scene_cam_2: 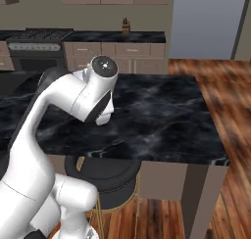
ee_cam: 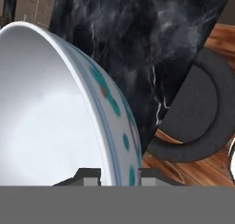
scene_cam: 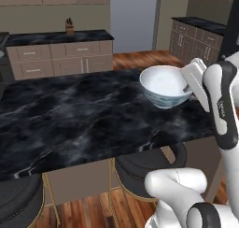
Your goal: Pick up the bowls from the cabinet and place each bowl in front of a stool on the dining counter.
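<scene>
A white Franka arm's gripper [ee_cam: 119, 176] pinches the rim of the white bowl with blue pattern [scene_cam: 164, 87], one finger inside the wall and one outside, jaws drawn narrow on the ceramic. In the left base view the bowl sits at about 2 o'clock, tipped slightly and seemingly just above the dining counter [scene_cam: 84, 119], near its right end.

The step in hand appears to be setting this bowl down in front of a stool [scene_cam: 149, 164], whose dark cushion peeks out under the overhang at 5 o'clock. To do it well, the arm would likely level the bowl so its foot meets the slab flat, lower it gently, and release only once it rests, keeping it back from the edge and in line with the seat below. A rim pinch gives little hold against tipping, so slow motion seems wise.

The black marble slab is glossy, white-veined and bare around the bowl. Beyond it, at 11 o'clock, stands a black-topped counter with beige drawers [scene_cam: 60, 54]; wood flooring [scene_cam_2: 220, 81] runs at 3 o'clock in the right base view.
</scene>
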Controlling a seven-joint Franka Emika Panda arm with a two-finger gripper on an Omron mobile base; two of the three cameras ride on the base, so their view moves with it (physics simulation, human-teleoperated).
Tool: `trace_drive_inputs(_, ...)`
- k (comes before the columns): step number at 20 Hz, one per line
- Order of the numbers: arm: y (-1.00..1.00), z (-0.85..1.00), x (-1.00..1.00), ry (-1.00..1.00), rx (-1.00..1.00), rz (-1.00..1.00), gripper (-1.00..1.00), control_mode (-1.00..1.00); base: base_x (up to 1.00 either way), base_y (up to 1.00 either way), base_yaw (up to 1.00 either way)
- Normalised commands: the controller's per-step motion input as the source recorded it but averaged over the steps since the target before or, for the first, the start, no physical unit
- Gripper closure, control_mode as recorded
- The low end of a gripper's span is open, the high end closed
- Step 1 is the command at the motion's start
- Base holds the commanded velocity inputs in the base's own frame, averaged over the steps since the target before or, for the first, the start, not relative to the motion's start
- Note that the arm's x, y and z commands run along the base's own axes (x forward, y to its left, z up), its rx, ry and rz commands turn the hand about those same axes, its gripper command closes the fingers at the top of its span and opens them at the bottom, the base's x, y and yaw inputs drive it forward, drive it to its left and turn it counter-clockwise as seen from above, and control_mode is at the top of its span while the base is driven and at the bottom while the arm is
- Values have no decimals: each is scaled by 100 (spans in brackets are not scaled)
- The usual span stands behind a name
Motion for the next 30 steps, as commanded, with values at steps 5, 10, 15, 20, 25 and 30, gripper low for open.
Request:
trace_drive_inputs(5, 31, -100, 100, 15, 0, 8, 100, -100, 0, 0, 0)
trace_drive_inputs(10, 25, -100, 100, 15, 0, 3, 100, -100, 0, 0, 0)
trace_drive_inputs(15, 2, -95, 100, 4, 4, 0, 100, -100, 0, 0, 0)
trace_drive_inputs(20, 0, -75, 83, 0, 5, 0, 100, -100, 0, 0, 0)
trace_drive_inputs(25, 0, -30, 48, 8, 0, 0, 100, -100, 0, 0, 0)
trace_drive_inputs(30, 0, -10, 40, 9, 0, 0, 100, -100, 0, 0, 0)
